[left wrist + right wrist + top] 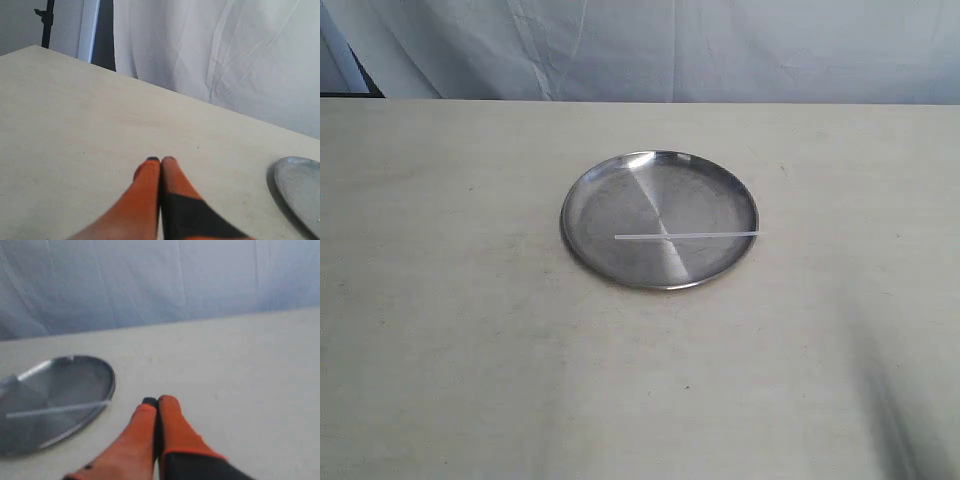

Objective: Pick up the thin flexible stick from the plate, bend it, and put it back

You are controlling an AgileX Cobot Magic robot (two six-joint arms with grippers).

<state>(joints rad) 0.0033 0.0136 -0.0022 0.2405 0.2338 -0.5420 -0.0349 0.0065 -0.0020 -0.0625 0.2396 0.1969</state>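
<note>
The round silver plate (610,200) sits on the table a little past its middle. Across the plate's near half lies the thin whitish stick (686,236), straight, one end reaching the plate's right rim. In the right wrist view the plate (75,372) and stick (57,410) lie to one side of my right gripper (157,401), which is shut and empty above bare table. Only the plate's edge (300,190) shows in the left wrist view, away from my left gripper (160,160), whose orange fingers are pressed together with nothing between them. Neither gripper appears in the exterior view.
A pale beige table (470,330) fills the scene. A white cloth backdrop (670,45) hangs behind its far edge. A dark stand (47,22) rises beyond the table's far corner. A blurred shadow (900,420) falls at the near right.
</note>
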